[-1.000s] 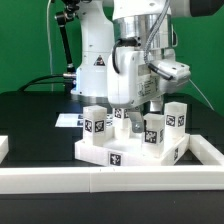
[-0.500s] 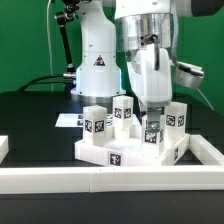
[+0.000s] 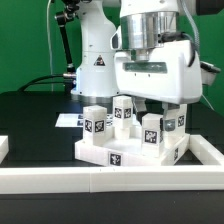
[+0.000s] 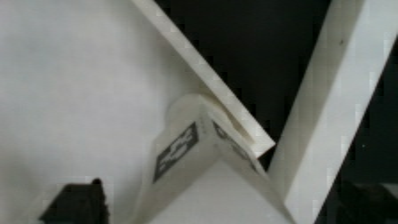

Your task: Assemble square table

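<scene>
Gripper (image 3: 158, 98): showing below the wrist housing, open | table slab (image 3: 112, 153): against the white rail's (image 3: 110, 181) corner, probably braced | legs (image 3: 95, 122): four upright on slab | arm: above the far legs

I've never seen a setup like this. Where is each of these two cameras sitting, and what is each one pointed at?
Exterior view: off the arm, low in front of the table, facing the robot arm and the square table with four upright legs.
Wrist view: on the wrist, looking down at close range at white parts and one tagged leg; a dark finger tip shows at the edge.
Shared: the white tagged table parts.
</scene>
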`<move>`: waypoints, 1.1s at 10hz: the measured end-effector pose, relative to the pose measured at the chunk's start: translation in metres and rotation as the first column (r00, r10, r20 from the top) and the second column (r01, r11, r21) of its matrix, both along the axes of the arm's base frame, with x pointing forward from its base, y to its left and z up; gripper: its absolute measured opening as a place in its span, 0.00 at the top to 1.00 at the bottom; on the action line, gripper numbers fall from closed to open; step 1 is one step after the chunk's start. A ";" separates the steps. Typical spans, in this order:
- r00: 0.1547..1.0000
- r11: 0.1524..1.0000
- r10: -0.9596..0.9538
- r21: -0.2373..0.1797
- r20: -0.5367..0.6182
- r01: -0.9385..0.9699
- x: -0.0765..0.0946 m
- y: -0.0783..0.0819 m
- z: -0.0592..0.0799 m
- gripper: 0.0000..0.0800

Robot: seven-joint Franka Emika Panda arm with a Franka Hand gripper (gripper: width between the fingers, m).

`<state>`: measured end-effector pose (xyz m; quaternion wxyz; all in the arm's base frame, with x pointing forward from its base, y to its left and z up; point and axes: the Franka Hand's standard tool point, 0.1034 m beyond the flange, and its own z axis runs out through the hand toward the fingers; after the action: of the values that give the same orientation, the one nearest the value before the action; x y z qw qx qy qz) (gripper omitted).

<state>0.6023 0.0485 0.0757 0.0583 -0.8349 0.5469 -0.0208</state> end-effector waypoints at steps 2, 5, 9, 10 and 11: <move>0.985 0.985 0.170 -0.022 0.003 -0.170 -0.002 0.002 -0.003 0.19; 0.945 0.944 0.326 -0.055 0.009 -0.325 -0.003 0.000 -0.005 0.19; 0.837 0.832 0.547 -0.107 -0.013 -0.545 -0.001 -0.004 -0.003 0.19; 0.827 0.820 0.562 -0.115 -0.020 -0.561 -0.001 -0.003 -0.003 0.19; 0.812 0.805 0.583 -0.120 -0.023 -0.581 -0.001 -0.004 -0.003 0.19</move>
<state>0.6013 0.0443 0.0730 0.0149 -0.9641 0.2620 -0.0413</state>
